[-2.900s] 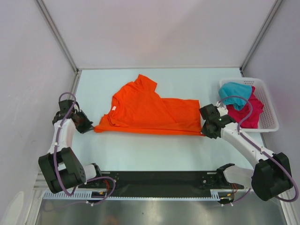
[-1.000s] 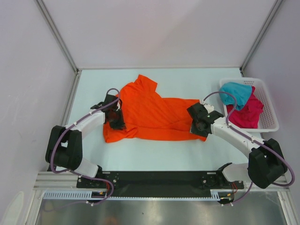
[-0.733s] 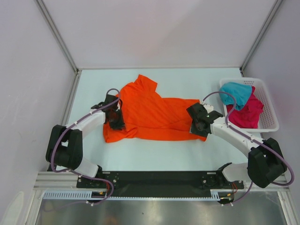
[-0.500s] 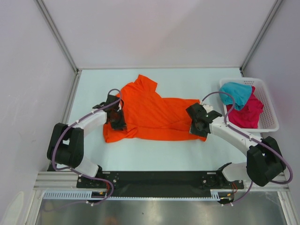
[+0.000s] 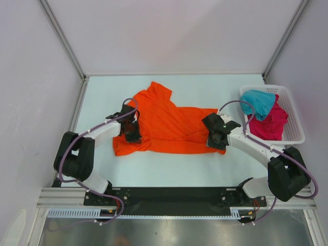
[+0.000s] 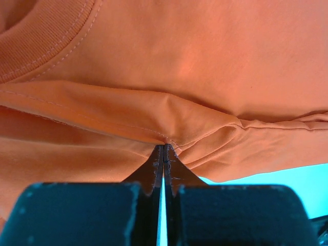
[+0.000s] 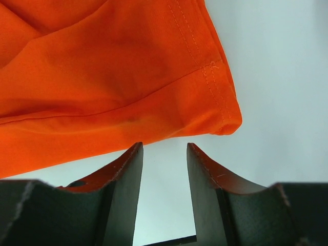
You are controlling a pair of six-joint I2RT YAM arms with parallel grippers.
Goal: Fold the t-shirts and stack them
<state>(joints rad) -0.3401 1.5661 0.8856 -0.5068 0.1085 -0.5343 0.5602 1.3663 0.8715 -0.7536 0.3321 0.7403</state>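
Orange t-shirt (image 5: 169, 128) flat on tabletop (image 5: 205, 92), long axis running left-right between your arms. Left fingers (image 6: 154, 169) pressed together, pinching fold (image 6: 171, 134) near collar. Right fingers (image 7: 125, 174) spread and empty, with hem corner (image 7: 225, 120) just ahead of them.

Nothing for you to read here: no legible text, brand or number on the orange t-shirt (image 5: 169, 125) or white basket (image 5: 299, 137).
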